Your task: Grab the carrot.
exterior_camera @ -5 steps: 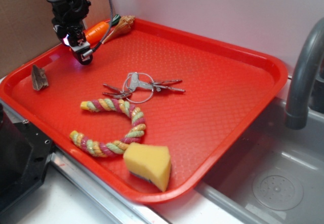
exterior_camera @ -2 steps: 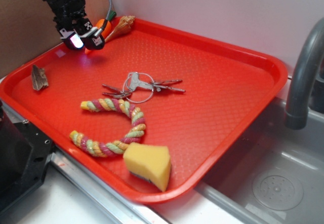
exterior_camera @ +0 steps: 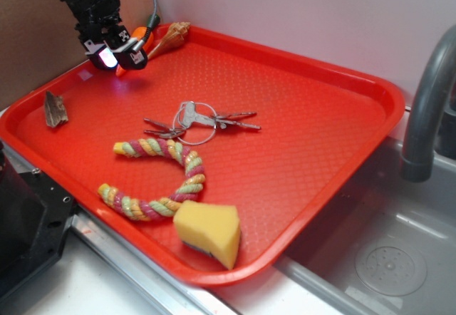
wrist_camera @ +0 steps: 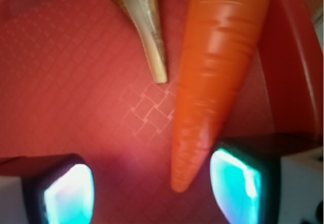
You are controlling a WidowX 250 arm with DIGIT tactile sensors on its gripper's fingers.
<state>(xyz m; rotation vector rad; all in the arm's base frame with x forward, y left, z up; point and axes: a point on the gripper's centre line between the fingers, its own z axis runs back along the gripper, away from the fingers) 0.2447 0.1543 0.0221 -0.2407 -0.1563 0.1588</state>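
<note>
The glossy orange plastic toy carrot (wrist_camera: 212, 82) lies at the far left corner of the red plastic tray (exterior_camera: 299, 137), just beside the tan ridged cone-shaped seashell (wrist_camera: 139, 21), its pointed tip toward the gripper (wrist_camera: 152, 188). The jaws stand spread, the tip lying between the 2 lit pads (wrist_camera: 235, 183), nearer the right one. The carrot looks light, stiff and slippery; its taper could squirt it out, so the thicker middle seems the surest hold.

Red tray (exterior_camera: 342, 115) holds keys on a ring (exterior_camera: 199, 122), a curved multicolor rope toy (exterior_camera: 160, 176), a yellow sponge (exterior_camera: 208, 231). Tan seashell (exterior_camera: 173, 35) at far rim, brown shard (exterior_camera: 54, 109) near left rim. Grey faucet (exterior_camera: 427, 108) over sink (exterior_camera: 385, 258), right side.
</note>
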